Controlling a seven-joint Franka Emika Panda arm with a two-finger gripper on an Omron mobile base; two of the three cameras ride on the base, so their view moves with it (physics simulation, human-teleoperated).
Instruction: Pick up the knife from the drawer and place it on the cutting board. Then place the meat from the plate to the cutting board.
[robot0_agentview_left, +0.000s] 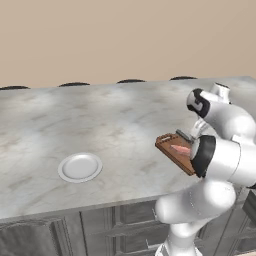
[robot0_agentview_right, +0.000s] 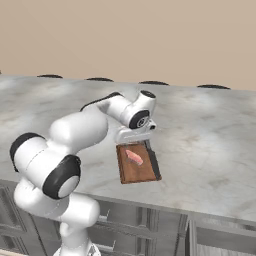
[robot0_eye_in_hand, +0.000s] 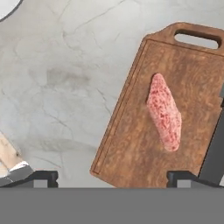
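The reddish-brown cutting board (robot0_agentview_right: 131, 172) lies near the counter's front edge, also seen in the hand view (robot0_eye_in_hand: 131, 144) and half behind my arm in the left base view (robot0_agentview_left: 172, 151). The pinkish meat (robot0_eye_in_hand: 164, 111) rests on the middle of the board (robot0_agentview_right: 134, 156). The knife (robot0_agentview_right: 154, 164) lies along the board's right edge, its dark blade (robot0_eye_in_hand: 214, 153) at the frame's side. My gripper (robot0_eye_in_hand: 111, 177) hovers just above the board (robot0_agentview_right: 137, 145), open, with nothing between its fingers. The white plate (robot0_agentview_left: 80, 167) sits bare to the left. The drawer is open at the lower right of the right base view.
The marble counter (robot0_agentview_left: 115, 120) stretches wide behind and left of the board. Grey cabinet fronts (robot0_agentview_right: 150, 225) run below the front edge. Dark stove knobs or caps line the far edge by the wall (robot0_agentview_left: 131, 81).
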